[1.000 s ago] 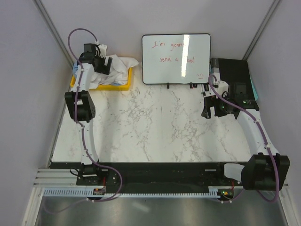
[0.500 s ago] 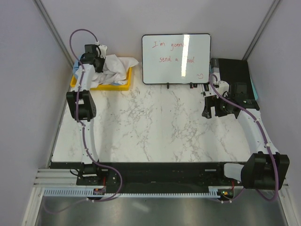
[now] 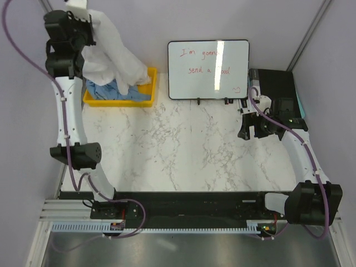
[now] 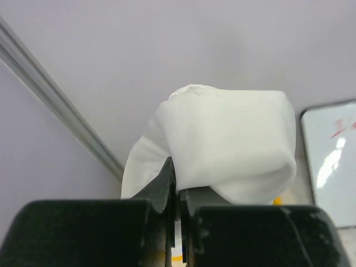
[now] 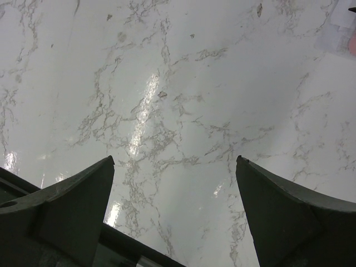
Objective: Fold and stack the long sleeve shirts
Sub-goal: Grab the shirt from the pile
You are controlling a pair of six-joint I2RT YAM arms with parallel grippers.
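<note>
My left gripper [image 3: 89,25] is raised high at the back left, shut on the white long sleeve shirt [image 3: 111,55], which hangs from it down into the yellow bin [image 3: 119,102]. In the left wrist view the white cloth [image 4: 228,144] bulges over the pinched jaws of that gripper [image 4: 179,186]. The light blue shirt [image 3: 119,93] lies crumpled in the bin under the hanging white one. My right gripper [image 3: 250,129] hovers open over the marble table [image 3: 183,150] at the right, with only bare tabletop [image 5: 183,128] between its fingers [image 5: 83,200].
A whiteboard [image 3: 208,69] with red writing stands at the back centre. A black box [image 3: 275,86] sits at the back right beside the right arm. Grey walls close in on both sides.
The left gripper closed on the white shirt in the bin, then the arm swung up and back, lifting the shirt and uncovering the blue one. The right arm stayed still.
</note>
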